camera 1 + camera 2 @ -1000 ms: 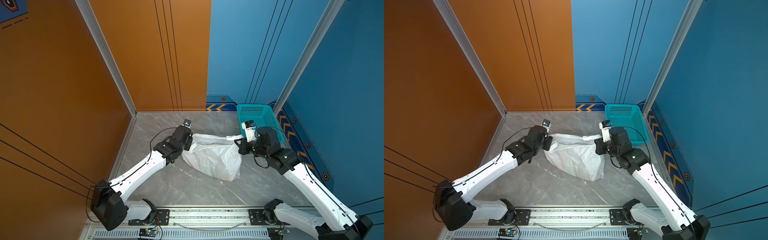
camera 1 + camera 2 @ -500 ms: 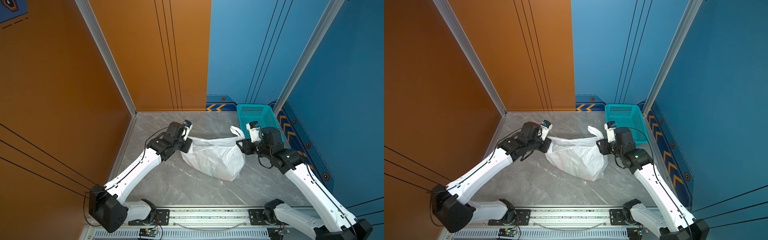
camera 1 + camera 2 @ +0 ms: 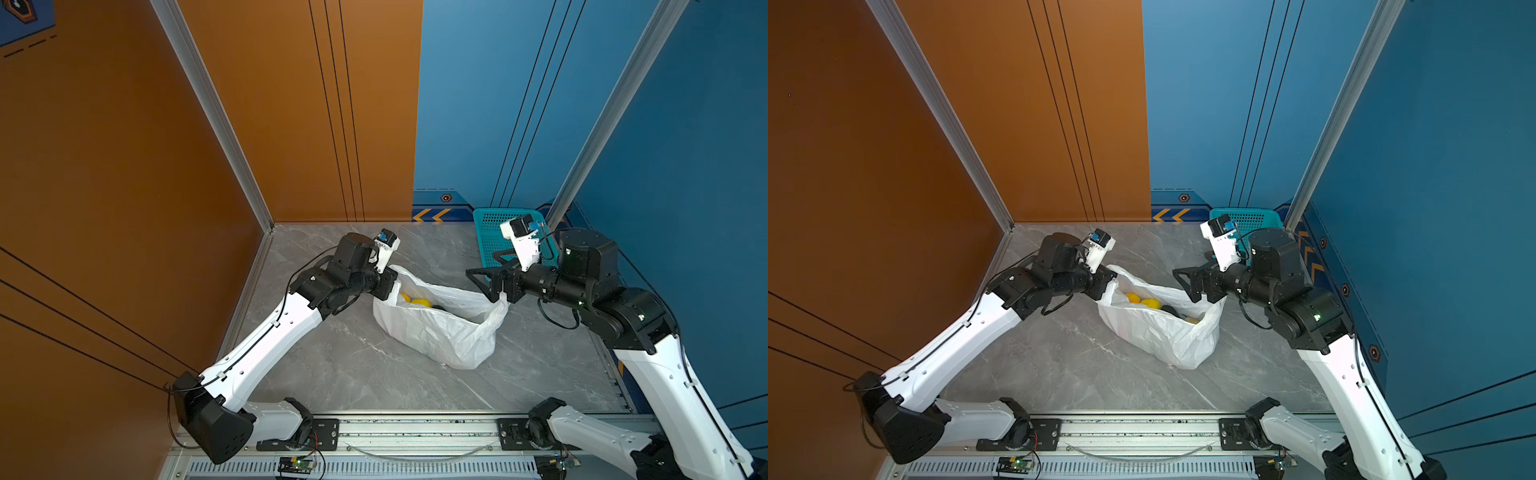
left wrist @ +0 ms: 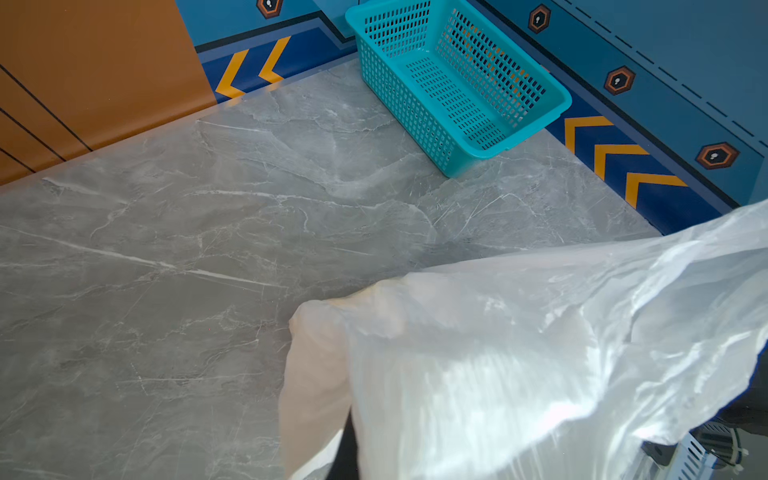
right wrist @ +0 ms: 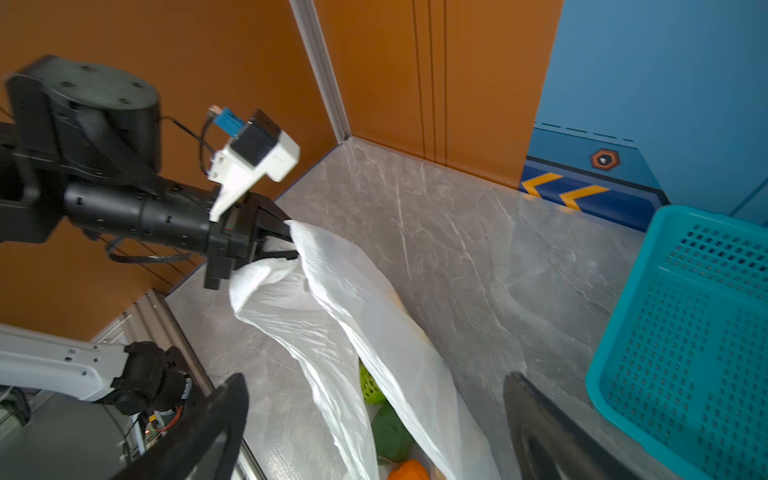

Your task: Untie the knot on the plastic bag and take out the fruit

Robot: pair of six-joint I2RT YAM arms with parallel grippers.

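Observation:
The white plastic bag lies mid-table with its mouth gaping; no knot shows. My left gripper is shut on the bag's left rim and holds it up; in the left wrist view the bag hides the jaws. My right gripper hangs open just above the bag's right end, holding nothing. Fruit shows inside: yellow ones, a green scaly one, a dark green one and an orange one.
A teal perforated basket stands with nothing in it at the back right, behind my right wrist. Orange and blue walls close the grey marble table at the left, back and right. The arms' rail runs along the front edge.
My right gripper has opened and let go of the bag's handle end, which dropped. My left gripper shut on the left rim and lifted it, and the bag's mouth has spread open.

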